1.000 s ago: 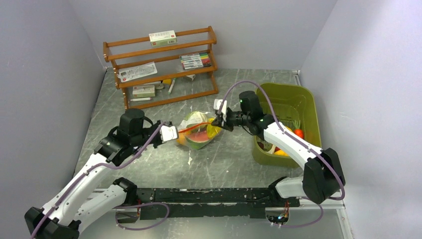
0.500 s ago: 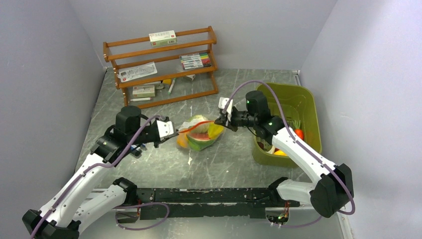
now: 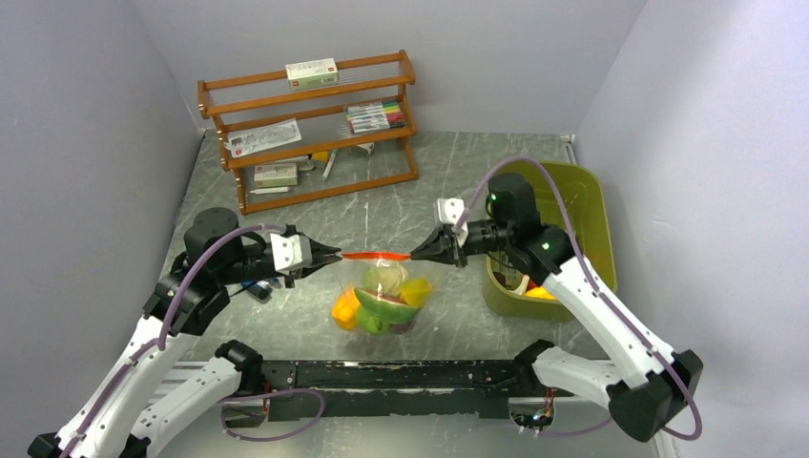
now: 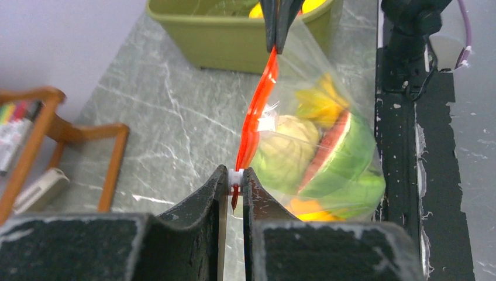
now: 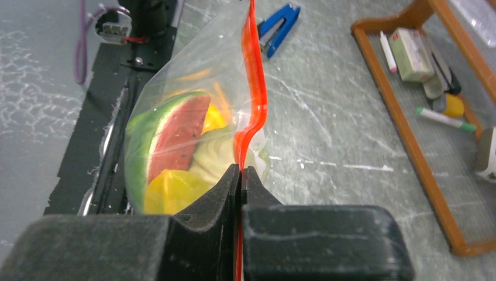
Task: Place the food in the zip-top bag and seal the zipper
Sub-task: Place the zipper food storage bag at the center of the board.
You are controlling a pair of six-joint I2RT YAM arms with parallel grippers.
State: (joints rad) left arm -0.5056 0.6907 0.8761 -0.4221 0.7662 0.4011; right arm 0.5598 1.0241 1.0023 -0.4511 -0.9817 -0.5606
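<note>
The clear zip-top bag (image 3: 380, 298) hangs in the air between my two grippers, stretched by its red-orange zipper (image 3: 375, 256). Inside sits the food (image 3: 379, 307): a watermelon slice, a pale green piece and yellow and orange pieces. My left gripper (image 3: 331, 256) is shut on the white slider (image 4: 236, 176) at the zipper's left end. My right gripper (image 3: 417, 256) is shut on the zipper's right end. The bag (image 4: 319, 146) and zipper (image 4: 257, 105) show in the left wrist view. The bag (image 5: 187, 134) and zipper (image 5: 255, 88) also show in the right wrist view.
An olive-green bin (image 3: 582, 215) with more toy food stands at the right, behind my right arm. A wooden rack (image 3: 310, 129) with markers and boxes stands at the back. A blue clip (image 5: 279, 29) lies on the table near my left arm. A black rail (image 3: 401, 374) runs along the near edge.
Both grippers have moved up, lifting the bag by its zipper. The bag has left the table and now hangs nearer the front edge, its food at the bottom.
</note>
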